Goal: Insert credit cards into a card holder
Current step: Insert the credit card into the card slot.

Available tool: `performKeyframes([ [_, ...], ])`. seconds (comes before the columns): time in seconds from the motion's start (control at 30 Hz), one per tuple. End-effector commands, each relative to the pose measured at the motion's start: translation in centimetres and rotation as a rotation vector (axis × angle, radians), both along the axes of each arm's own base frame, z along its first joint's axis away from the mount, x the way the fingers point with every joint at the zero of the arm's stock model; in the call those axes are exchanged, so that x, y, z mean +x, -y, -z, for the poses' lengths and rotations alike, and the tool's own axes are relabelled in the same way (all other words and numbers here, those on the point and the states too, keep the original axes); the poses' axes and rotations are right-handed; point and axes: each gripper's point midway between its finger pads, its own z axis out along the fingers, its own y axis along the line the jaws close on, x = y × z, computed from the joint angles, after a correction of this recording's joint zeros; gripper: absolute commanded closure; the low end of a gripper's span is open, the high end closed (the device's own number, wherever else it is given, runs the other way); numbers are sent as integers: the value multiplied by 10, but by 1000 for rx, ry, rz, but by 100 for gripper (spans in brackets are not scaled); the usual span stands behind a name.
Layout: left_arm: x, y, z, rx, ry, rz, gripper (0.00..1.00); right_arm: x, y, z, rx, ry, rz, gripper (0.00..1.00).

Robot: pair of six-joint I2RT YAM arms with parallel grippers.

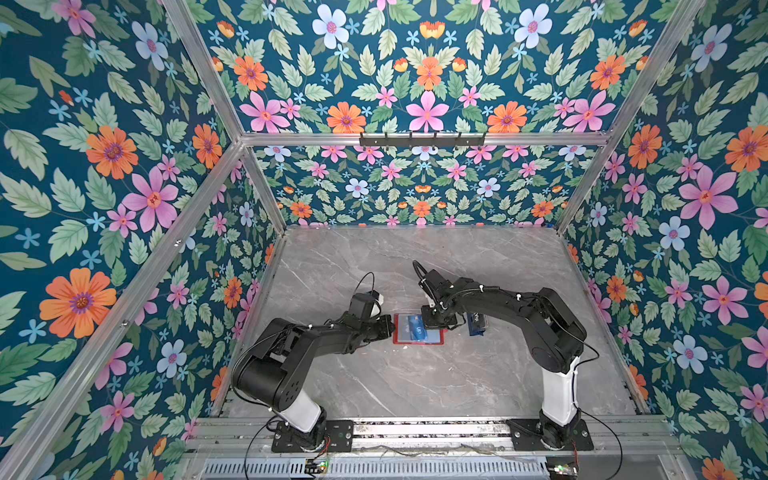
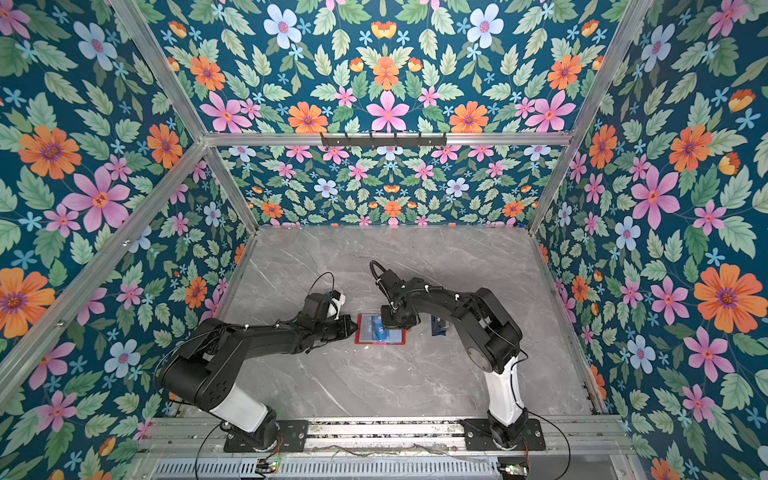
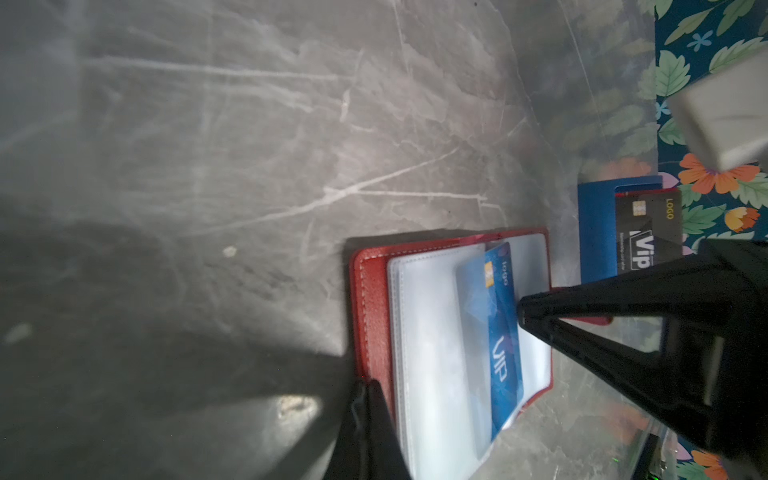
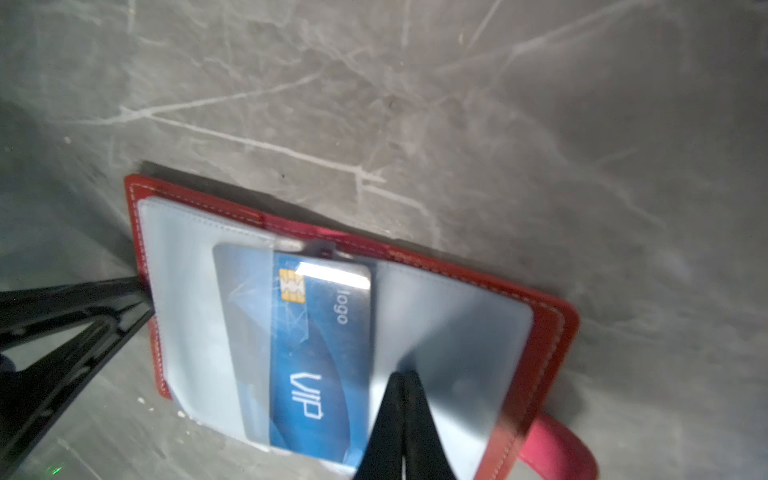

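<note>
Card holder (image 1: 417,342) lies open, low centre in a top view. Right gripper (image 4: 401,384) has its jaws closed, tip at the blue card's (image 4: 316,353) outer edge. Left gripper (image 3: 368,386) is closed too, pressing the holder's rim. Risk: a hard shove buckles the sleeve or slides the holder, and the card jams skewed. The sleeve holds the blue card, half in. Blue tray (image 3: 594,232), right of frame, holds a black card (image 3: 648,232).
</note>
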Motion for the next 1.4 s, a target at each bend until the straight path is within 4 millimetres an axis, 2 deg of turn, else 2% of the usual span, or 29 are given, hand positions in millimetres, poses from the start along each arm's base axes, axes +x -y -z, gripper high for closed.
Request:
performKeyframes([
  [0.0, -14, -9, 16, 54, -71, -1, 100, -9, 5, 9, -38, -39, -11, 94],
  [0.23, -14, -8, 16, 51, -73, 3, 100, -12, -3, 14, -25, -71, -29, 95],
  [0.7, -15, -7, 16, 52, -74, 4, 100, -14, -14, 7, 27, -69, -43, 93],
  [1.0, -15, -7, 16, 53, -71, 6, 100, -15, -16, 1, -15, -47, -75, 79],
  [1.37, -15, -6, 16, 50, -72, 10, 100, -16, -20, 7, -30, -63, -93, 74],
])
